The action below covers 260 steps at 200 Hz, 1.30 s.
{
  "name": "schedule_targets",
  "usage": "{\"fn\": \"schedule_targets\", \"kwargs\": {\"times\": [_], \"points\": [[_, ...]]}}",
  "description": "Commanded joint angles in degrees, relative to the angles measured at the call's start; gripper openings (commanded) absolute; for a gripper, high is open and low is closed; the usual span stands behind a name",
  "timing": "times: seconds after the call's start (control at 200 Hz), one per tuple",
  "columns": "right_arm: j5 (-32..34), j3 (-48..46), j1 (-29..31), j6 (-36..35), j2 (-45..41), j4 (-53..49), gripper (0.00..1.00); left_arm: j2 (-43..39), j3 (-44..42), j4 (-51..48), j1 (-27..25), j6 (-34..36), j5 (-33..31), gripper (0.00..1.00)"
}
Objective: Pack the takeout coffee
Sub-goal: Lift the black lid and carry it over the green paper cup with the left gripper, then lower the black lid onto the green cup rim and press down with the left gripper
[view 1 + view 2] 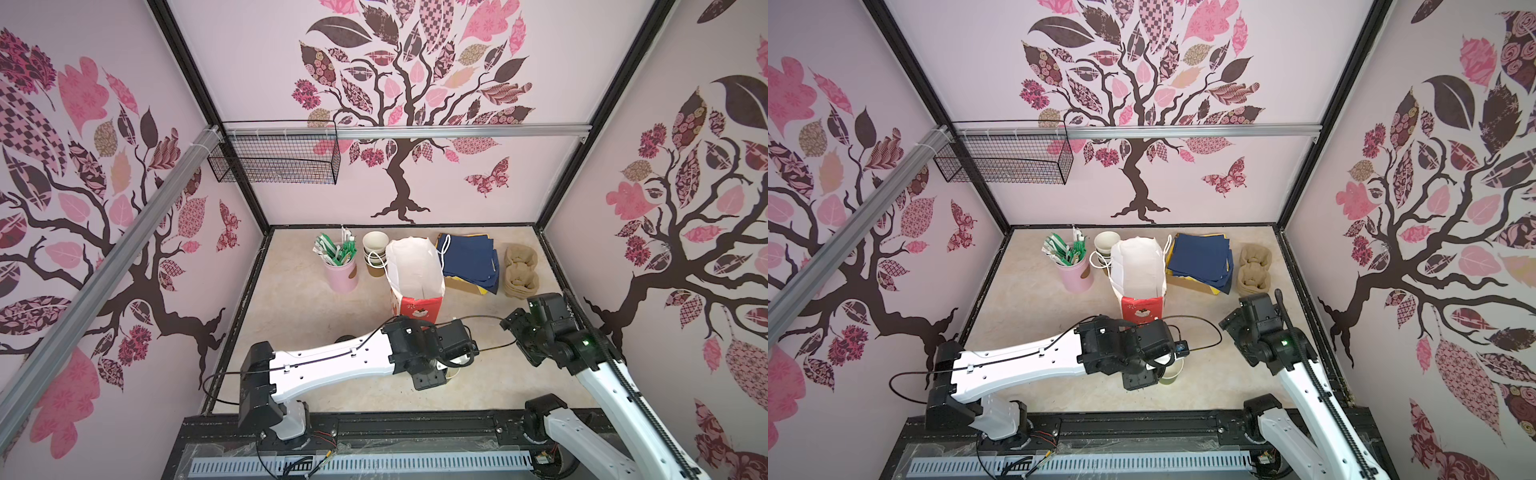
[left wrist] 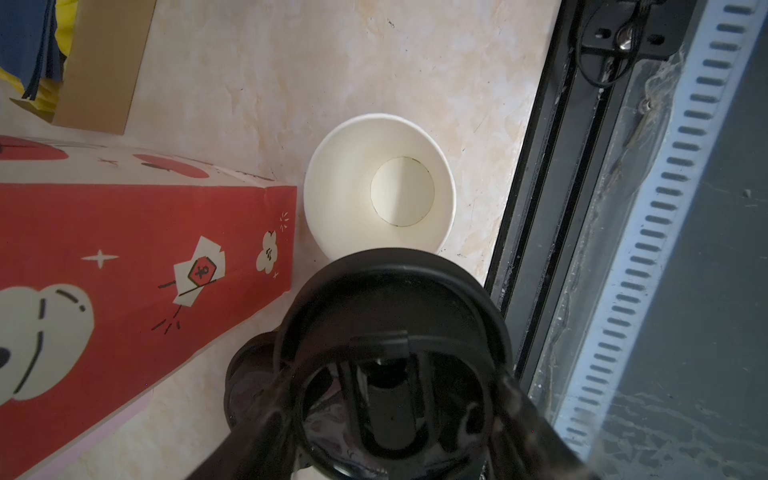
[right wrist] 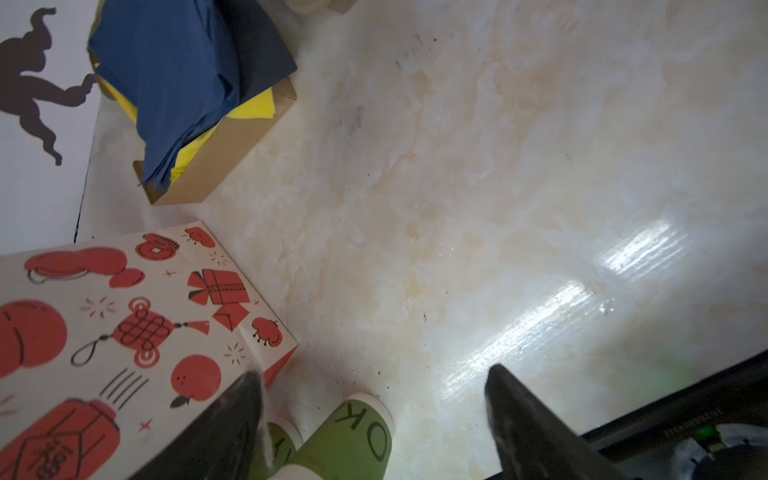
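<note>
green paper outside, white and bare inside: one cup (image 2: 365, 178) stands upright and uncapped on the table (image 2: 415, 62). it is just beside the corner of the red-printed bag (image 2: 124, 249) and near the front rail (image 2: 540, 208). your left gripper (image 2: 392, 386) holds a black lid (image 2: 395, 286) between its fingers, above the cup's near rim and not yet on it. the right wrist view shows that cup's green wall and a second cup (image 3: 279, 440) close beside it, nearer the bag; you cannot tell whether the second is capped. a dark round shape (image 2: 249, 374) sits half hidden behind the lid, and what it is stays unclear. your right gripper (image 3: 374, 372) hangs over bare table by the bag, jaws wide, gripping nothing. in both top views the bag stands open, its white inside showing. left of it a pink cup (image 1: 341, 276) holds wrapped straws (image 1: 334, 249) and spare cups (image 1: 375, 249) sit nested. a box (image 1: 461, 286) holds blue and yellow napkins (image 1: 469, 255), and brown carriers (image 1: 521, 266) lie stacked.
</note>
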Motion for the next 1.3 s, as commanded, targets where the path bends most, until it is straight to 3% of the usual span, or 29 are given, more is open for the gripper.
{"fn": "schedule_targets", "kwargs": {"times": [0.0, 0.11, 0.25, 0.54, 0.735, 1.295], "points": [[-12.2, 1.2, -12.0, -10.1, 0.9, 3.3, 0.85, 2.6, 4.7, 1.7, 0.9, 1.6, 1.2, 0.57], [-13.4, 4.7, -18.3, -15.9, 3.7, 1.0, 0.86, 6.7, 8.7, 0.2, 1.4, 2.9, -0.4, 0.57], [-11.9, 7.2, -18.4, -16.7, 4.5, 0.2, 0.86, 12.1, 13.8, -3.7, 1.9, 3.0, -2.3, 0.58], [-12.2, 6.7, -18.4, -15.2, 2.3, -1.1, 0.86, 15.9, 17.9, -3.4, 4.0, 1.4, 2.1, 0.58], [-12.0, 7.5, -18.4, -15.8, 1.7, -2.8, 0.86, 16.8, 18.0, -3.7, 4.0, 0.6, 5.3, 0.59], [-12.1, 7.5, -18.4, -16.8, 2.0, -3.3, 0.86, 18.7, 17.7, -4.4, 4.0, 0.1, 5.2, 0.60]]}}
